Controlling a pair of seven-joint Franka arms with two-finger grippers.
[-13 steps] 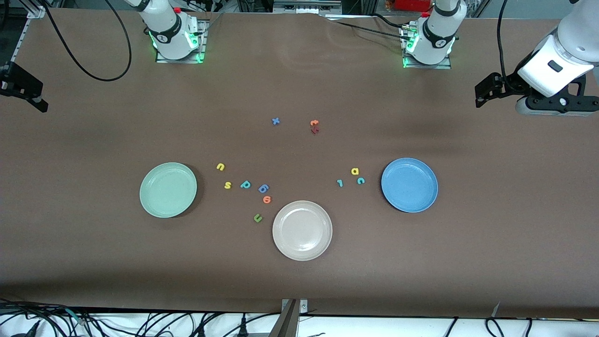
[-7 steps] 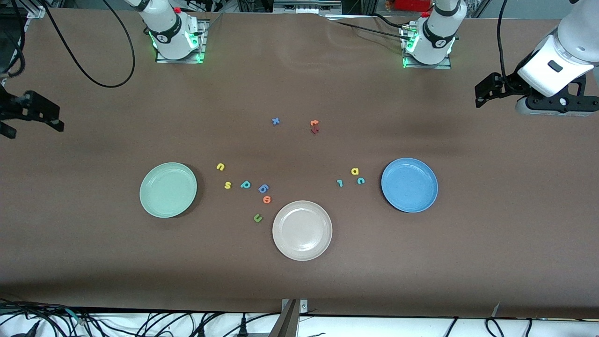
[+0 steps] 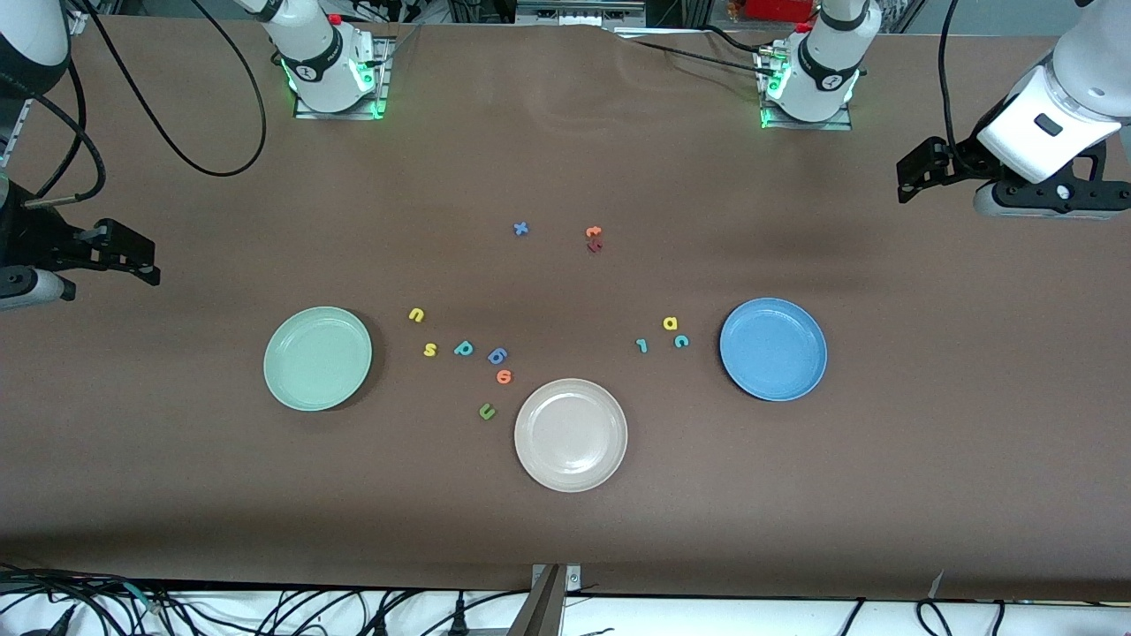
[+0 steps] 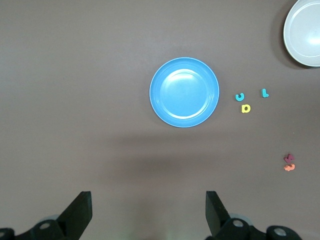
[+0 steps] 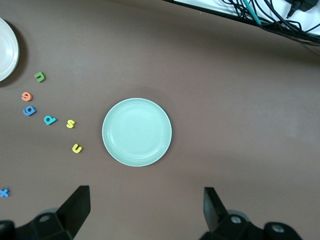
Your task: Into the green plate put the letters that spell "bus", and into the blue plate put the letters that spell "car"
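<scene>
Yellow foam "u" (image 3: 416, 314) lies beside the round mint-green plate (image 3: 284, 382); right gripper (image 3: 132, 261) and waiting left gripper (image 3: 914, 176), jaws wide, should descend squarely.

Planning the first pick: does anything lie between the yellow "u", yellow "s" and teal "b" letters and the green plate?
Nothing visible does. The yellow foam "u", yellow foam "s" and teal foam "b" lie beside the round mint-green plate, with bare brown table between them.
</scene>
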